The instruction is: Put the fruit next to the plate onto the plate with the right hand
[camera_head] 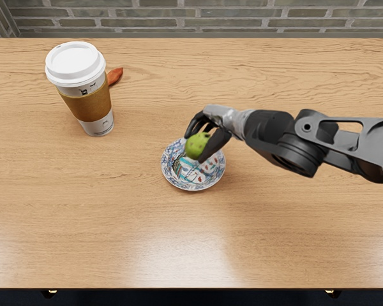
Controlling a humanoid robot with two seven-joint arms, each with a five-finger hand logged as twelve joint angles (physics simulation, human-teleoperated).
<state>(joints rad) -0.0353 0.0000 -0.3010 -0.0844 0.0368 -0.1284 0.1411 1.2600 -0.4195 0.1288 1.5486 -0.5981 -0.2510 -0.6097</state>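
Head view: my right robot hand (204,135) grips green fruit (196,145) above plate (179,178); lowering, release left.

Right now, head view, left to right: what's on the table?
Coffee cup → reddish-orange object behind it → plate. The green fruit in the right hand overlaps the plate, so unranked.

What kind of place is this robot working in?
Probably a simulated café or kitchen tabletop: a wooden table, a brick wall behind it, a lidded takeaway coffee cup, and a patterned plate, where the right robot hand grips a green fruit.
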